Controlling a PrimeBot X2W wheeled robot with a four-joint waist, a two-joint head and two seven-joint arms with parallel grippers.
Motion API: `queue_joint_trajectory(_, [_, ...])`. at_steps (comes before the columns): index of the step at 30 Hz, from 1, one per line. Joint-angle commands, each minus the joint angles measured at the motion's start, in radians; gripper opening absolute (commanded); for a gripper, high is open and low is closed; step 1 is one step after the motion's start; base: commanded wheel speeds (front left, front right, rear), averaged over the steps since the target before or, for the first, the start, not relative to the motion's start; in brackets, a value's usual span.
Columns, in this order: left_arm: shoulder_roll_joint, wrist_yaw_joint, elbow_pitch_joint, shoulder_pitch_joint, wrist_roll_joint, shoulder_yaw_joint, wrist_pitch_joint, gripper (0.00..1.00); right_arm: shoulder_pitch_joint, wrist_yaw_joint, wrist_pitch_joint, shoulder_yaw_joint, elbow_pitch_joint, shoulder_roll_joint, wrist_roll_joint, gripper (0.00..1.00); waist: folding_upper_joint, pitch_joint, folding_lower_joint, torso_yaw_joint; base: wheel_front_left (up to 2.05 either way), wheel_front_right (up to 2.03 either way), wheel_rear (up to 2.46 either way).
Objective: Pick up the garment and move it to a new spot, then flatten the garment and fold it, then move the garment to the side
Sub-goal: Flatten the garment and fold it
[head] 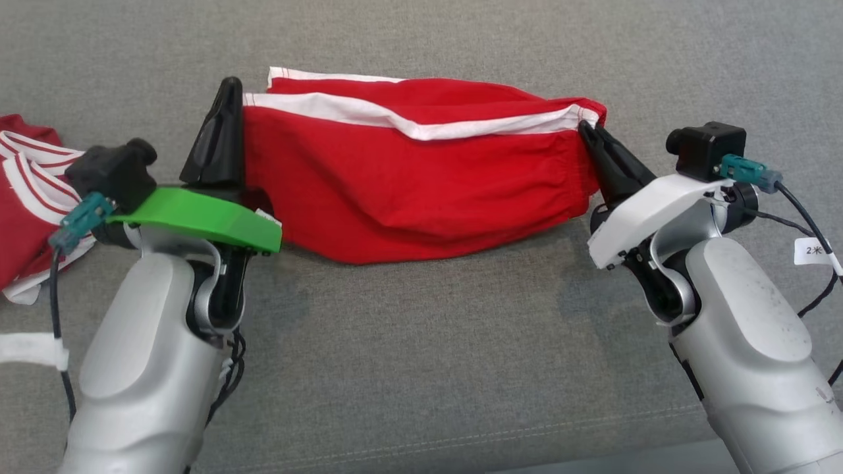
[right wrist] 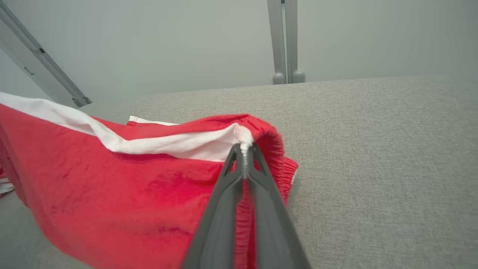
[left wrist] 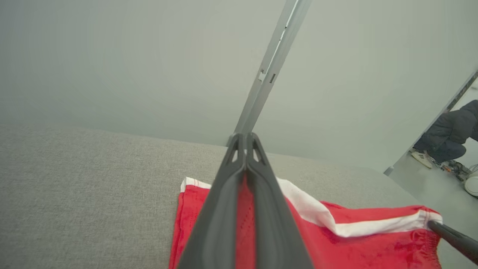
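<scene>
The garment [head: 421,178] is a pair of red shorts with a white side stripe, stretched between both grippers above the grey fabric surface. My left gripper [head: 227,92] is shut on its left edge, and red cloth shows pinched between the fingers [left wrist: 244,157] in the left wrist view. At the right end my right gripper [head: 589,131] is shut on the elastic waistband corner, where the white stripe ends [right wrist: 244,147]. The garment [right wrist: 123,186] sags in the middle and its lower fold hangs toward the surface.
A second red and white striped garment [head: 26,191] lies at the far left of the grey surface [head: 421,368]. A metal frame post [left wrist: 272,63] rises behind the surface. A crouching person [left wrist: 448,138] is on the floor at the far right.
</scene>
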Motion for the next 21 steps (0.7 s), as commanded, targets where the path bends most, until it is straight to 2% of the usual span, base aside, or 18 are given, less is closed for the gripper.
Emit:
queue_joint_trajectory(1, [0.010,-0.010,0.045,-0.066,0.029,-0.012,-0.001,0.00,-0.033,-0.001,-0.013,-0.013,0.017,0.014,-0.023,0.00,0.0000,0.062,0.0000,-0.033,0.00,0.00,0.00])
queue_joint_trajectory(11, [0.012,-0.028,0.214,-0.255,0.074,-0.029,-0.014,0.00,-0.142,-0.001,-0.045,-0.024,0.085,0.051,-0.086,0.00,0.0000,0.133,0.0000,-0.063,0.00,0.00,0.00])
queue_joint_trajectory(21, [0.010,-0.049,0.358,-0.394,0.098,-0.052,-0.020,0.00,-0.238,-0.001,-0.060,-0.039,0.173,0.093,-0.139,0.00,0.0000,0.159,0.0000,-0.090,0.00,0.00,0.00])
